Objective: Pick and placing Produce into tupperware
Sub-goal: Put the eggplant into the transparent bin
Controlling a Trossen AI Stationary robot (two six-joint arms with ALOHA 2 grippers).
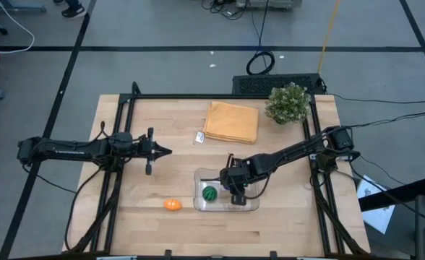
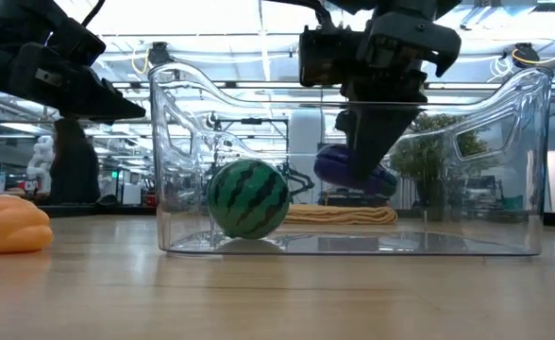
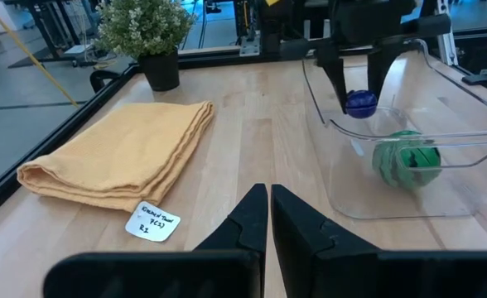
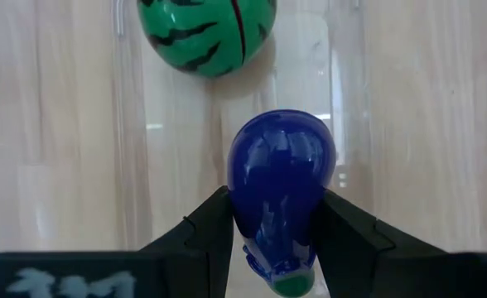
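The clear tupperware (image 1: 253, 206) stands on the table's near middle. The green striped ball (image 1: 209, 193) (image 2: 248, 197) rests on its floor at the left end. My right gripper (image 1: 238, 193) reaches down into the container, shut on the purple-blue eggplant (image 4: 282, 170) (image 2: 332, 168). The orange piece (image 1: 172, 205) (image 2: 8, 224) lies on the table just left of the container. My left gripper (image 1: 168, 152) (image 3: 270, 197) hovers shut over the table's left part, pointing right toward the container. My right gripper pinches the eggplant between its two fingers (image 4: 202, 228), which sit on its narrower part near the green stem end (image 4: 270, 240). The fingers come from above, pointing down. The rounded fat end (image 4: 283, 141) sticks out past the fingertips. The eggplant hangs clear above the container floor, within its walls.
A folded orange-tan cloth (image 1: 231, 121) with a small paper tag (image 3: 153, 223) beside it lies at the far middle. A potted plant (image 1: 288, 103) stands at the far right corner. Bare wood shows along the near edge and near left.
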